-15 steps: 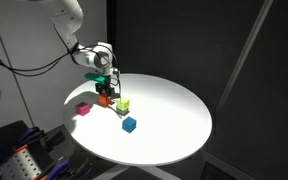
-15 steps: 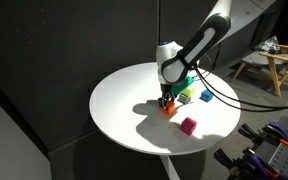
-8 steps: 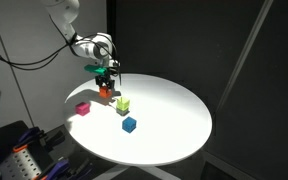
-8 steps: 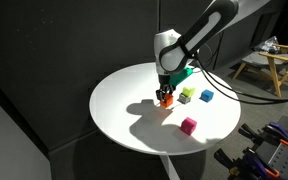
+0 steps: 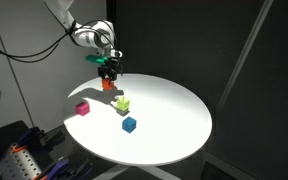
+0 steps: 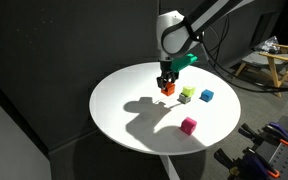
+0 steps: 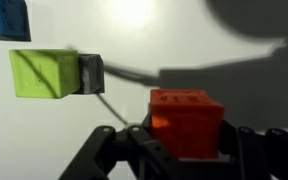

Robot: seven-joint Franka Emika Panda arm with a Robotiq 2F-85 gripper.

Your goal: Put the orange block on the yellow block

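Observation:
My gripper is shut on the orange block and holds it in the air above the round white table. It also shows in an exterior view and in the wrist view between the jaws. The yellow block sits on a grey block, just beside and below the held block. It shows in an exterior view and in the wrist view at the left.
A blue cube lies near the yellow block; its corner shows in the wrist view. A magenta-pink cube sits apart, nearer the table's edge. Dark curtains surround the table.
The gripper has lifted the orange block off the table and risen, drifting slightly toward the yellow block. The other cubes have not moved.

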